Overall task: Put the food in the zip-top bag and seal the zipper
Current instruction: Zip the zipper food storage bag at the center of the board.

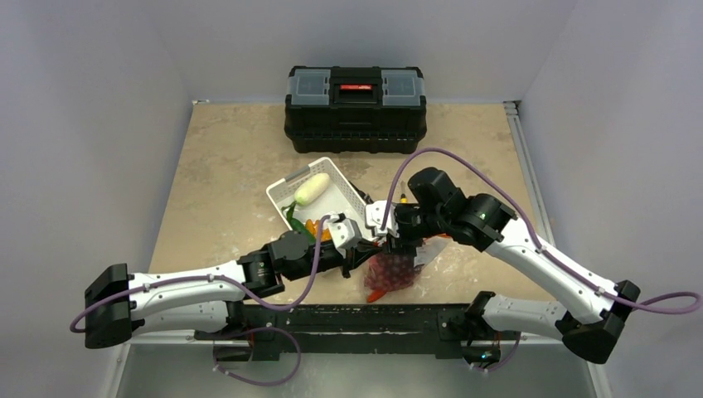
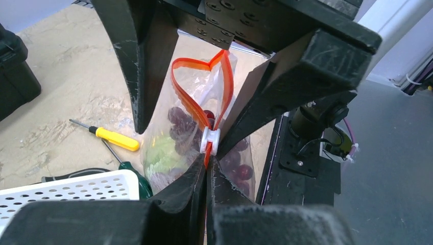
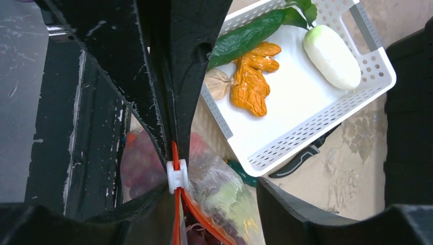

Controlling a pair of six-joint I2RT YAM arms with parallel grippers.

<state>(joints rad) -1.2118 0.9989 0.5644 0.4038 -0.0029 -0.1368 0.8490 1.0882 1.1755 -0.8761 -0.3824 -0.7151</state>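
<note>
Left arm: reaches low across the table from the left, forearm nearly level. We see the left gripper (image 2: 207, 167) with its fingers pressed together on the zipper (image 2: 190, 99), pinching the orange-red strip right beside the white slider (image 2: 210, 140).

Right arm: comes in from the right with the elbow raised and the wrist turned back toward the centre. The right gripper (image 3: 213, 185) is about half open. Its fingers stand either side of the bag mouth, and one fingertip sits just beside the slider. We cannot tell whether it touches.

The zip-top bag (image 1: 396, 269) is below both grippers, near the front edge of the table, between the white basket (image 3: 306, 133) and the arm bases. Beyond the slider the two zipper strips part into an open loop. On the left gripper's side they run as a single line.

Inside the bag we see dark red grapes (image 2: 178, 118) and the pale green cabbage (image 2: 161, 153).

In the basket lie the white oblong (image 3: 332, 56), the green cucumber (image 3: 245, 35), the knobbly orange chunk (image 3: 253, 79) and a small beige bulb-like piece (image 3: 217, 84).

Around the bag:
- A yellow-handled screwdriver (image 2: 112, 138) and a green-handled screwdriver (image 2: 139, 181) lie just beside it.
- A black handle (image 3: 301, 158) juts from under the basket edge.
- A black toolbox (image 1: 356, 99) stands at the far edge, well apart.
</note>
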